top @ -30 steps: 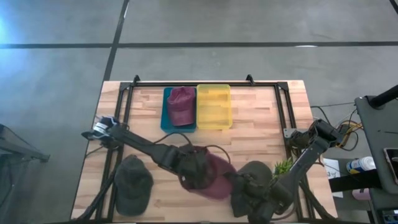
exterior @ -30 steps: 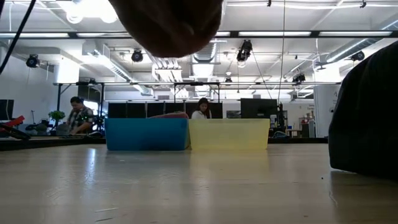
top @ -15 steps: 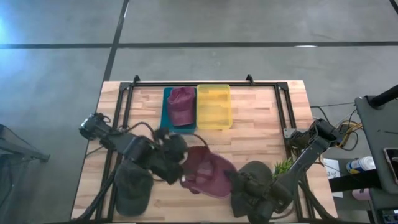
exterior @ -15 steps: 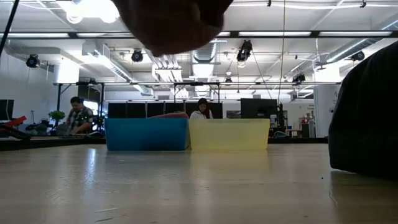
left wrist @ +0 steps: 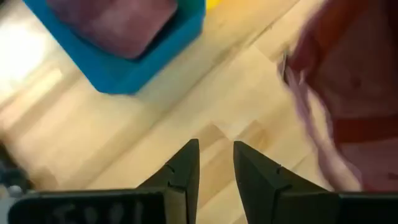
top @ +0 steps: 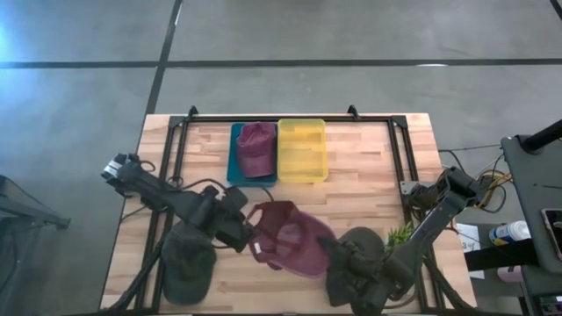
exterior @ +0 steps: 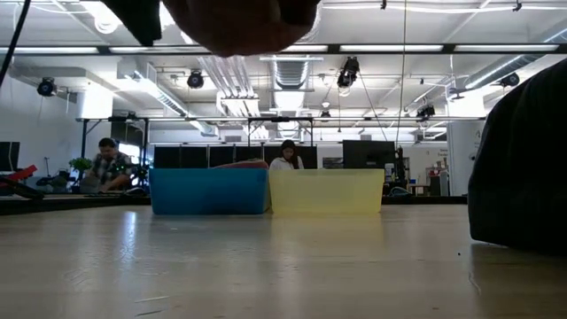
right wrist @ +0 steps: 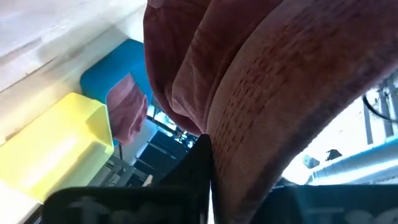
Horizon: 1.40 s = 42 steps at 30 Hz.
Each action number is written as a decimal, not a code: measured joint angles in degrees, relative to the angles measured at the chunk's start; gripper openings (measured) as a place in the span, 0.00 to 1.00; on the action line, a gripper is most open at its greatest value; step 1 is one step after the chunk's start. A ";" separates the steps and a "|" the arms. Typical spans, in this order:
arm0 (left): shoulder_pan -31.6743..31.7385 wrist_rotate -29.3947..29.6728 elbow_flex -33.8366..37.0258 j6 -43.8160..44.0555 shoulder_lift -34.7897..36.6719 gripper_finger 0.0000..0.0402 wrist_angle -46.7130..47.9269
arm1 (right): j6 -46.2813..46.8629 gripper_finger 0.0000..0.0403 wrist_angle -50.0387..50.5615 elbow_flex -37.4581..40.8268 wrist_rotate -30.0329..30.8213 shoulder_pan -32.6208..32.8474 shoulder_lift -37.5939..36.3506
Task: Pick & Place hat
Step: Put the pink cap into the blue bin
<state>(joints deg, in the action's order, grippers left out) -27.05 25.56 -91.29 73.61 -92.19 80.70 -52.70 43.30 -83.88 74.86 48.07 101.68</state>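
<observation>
Maroon hat (top: 294,241): a soft, ribbed corduroy-like cap in dark red, held up in the air above the middle of the table's front half, between the two arms; its open back loop points toward the left arm.
Hat in right wrist view (right wrist: 267,93): the ribbed maroon fabric fills most of the frame, draped right over the right end effector.
Right end effector (top: 338,256): at the hat's right edge, clenched on the maroon hat's fabric.
Left end effector (top: 244,230): just beside the hat's left edge, above the table, not gripping anything; in the left wrist view the fingers (left wrist: 184,173) stand a narrow gap apart with bare wood between them and the hat off to one side.
Second maroon hat (top: 255,147): lies in the blue bin (top: 234,167) at the back of the table.
Yellow bin (top: 301,150): touching the blue bin's right side.
Dark green hat (top: 188,260): on the front left of the table, partly under the left arm.
Another dark hat (top: 358,250): front right, under the right arm.
Table (top: 360,175): light wooden slats with a black frame.
Background, low view: a person (exterior: 111,164) far behind the table.
</observation>
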 joint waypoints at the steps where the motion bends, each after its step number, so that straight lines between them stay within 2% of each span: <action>1: -0.03 -0.46 1.24 0.06 0.18 0.23 -2.97 | -0.01 0.03 0.01 0.00 -0.01 0.02 -0.17; 4: 0.18 -1.85 4.84 -2.29 0.33 0.23 -14.79 | 0.01 0.03 0.02 0.00 -0.29 0.02 -0.19; 10: 0.63 -0.61 9.58 -13.60 0.28 0.23 -47.61 | 2.39 0.03 -0.25 0.00 -4.72 -0.47 -0.19; 13: 1.06 -0.57 10.47 -16.09 -0.03 0.23 -55.81 | 4.10 0.03 -0.38 0.02 -4.84 -1.29 -0.19; 18: 1.25 -0.57 10.98 -16.27 -1.00 0.23 -58.15 | 5.29 0.03 -0.47 0.07 -5.22 -3.15 -0.19; 25: 1.71 -0.99 10.98 -22.21 -3.72 0.23 -61.78 | 4.93 0.03 -3.10 0.11 -10.91 -6.01 0.49; 31: 1.69 -5.57 11.13 -27.82 -5.21 0.23 -64.61 | 5.08 0.03 -4.56 0.23 -17.76 -6.90 0.84; 34: 1.81 -10.34 11.00 -29.33 -5.23 0.23 -66.53 | 3.00 0.03 -5.04 0.55 -18.03 -6.97 0.97; 40: 1.94 -11.29 10.77 -29.21 -4.96 0.23 -62.83 | 0.32 0.03 -7.26 0.51 -16.38 -7.23 1.04; 42: 2.33 -12.71 10.74 -29.25 -5.20 0.23 -62.50 | -3.63 0.03 -7.86 0.48 -15.25 -7.32 1.04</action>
<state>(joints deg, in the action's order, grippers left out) -24.73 12.85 -80.55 44.36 -97.39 18.21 -56.32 35.44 -83.40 59.61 40.75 102.72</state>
